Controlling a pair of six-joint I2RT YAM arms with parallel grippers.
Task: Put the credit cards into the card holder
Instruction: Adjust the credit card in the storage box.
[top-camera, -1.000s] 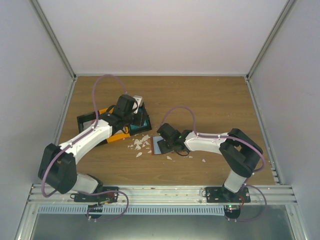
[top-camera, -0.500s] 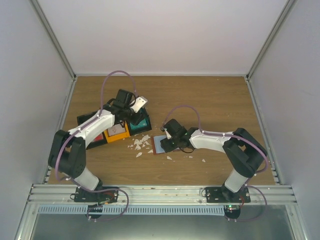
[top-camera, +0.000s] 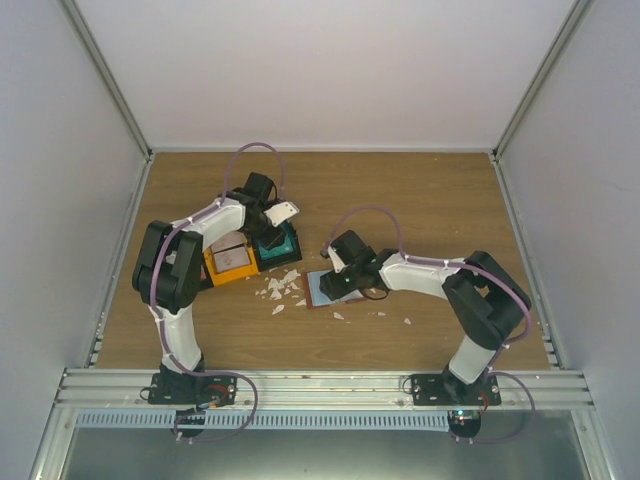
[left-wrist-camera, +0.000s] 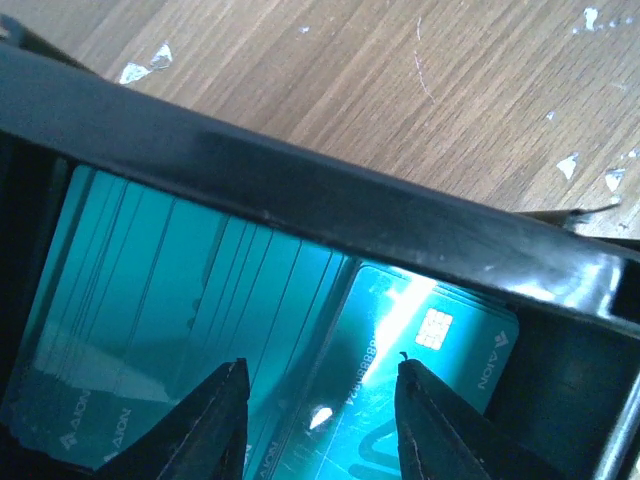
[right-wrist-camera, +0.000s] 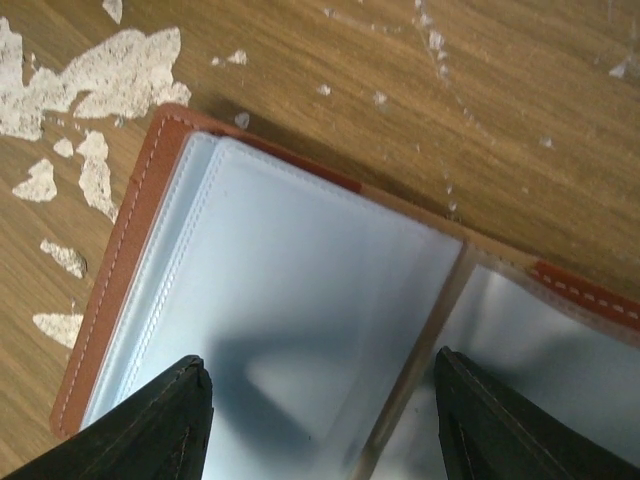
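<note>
Teal credit cards (left-wrist-camera: 200, 300) lie stacked in a black bin (left-wrist-camera: 330, 205); the top one (left-wrist-camera: 420, 345) shows a chip. My left gripper (left-wrist-camera: 320, 405) is open and empty just above these cards, its jaws on either side of the top card's left edge. In the top view it (top-camera: 272, 236) hangs over the teal-filled bin (top-camera: 284, 246). The reddish-brown card holder (right-wrist-camera: 110, 290) lies open on the table, its clear sleeves (right-wrist-camera: 300, 300) showing. My right gripper (right-wrist-camera: 325, 410) is open and empty close above it. The holder also shows in the top view (top-camera: 318, 290), under my right gripper (top-camera: 338, 278).
An orange bin (top-camera: 232, 262) with whitish cards sits left of the teal bin. White scraps (top-camera: 280, 288) lie scattered between the bins and the holder, and more scraps (right-wrist-camera: 90, 70) beside the holder. Grey walls close in the wooden table (top-camera: 420, 200).
My left arm has folded its elbow up and back, bringing the gripper lower over the teal cards. My right gripper has shifted slightly back over the open holder.
</note>
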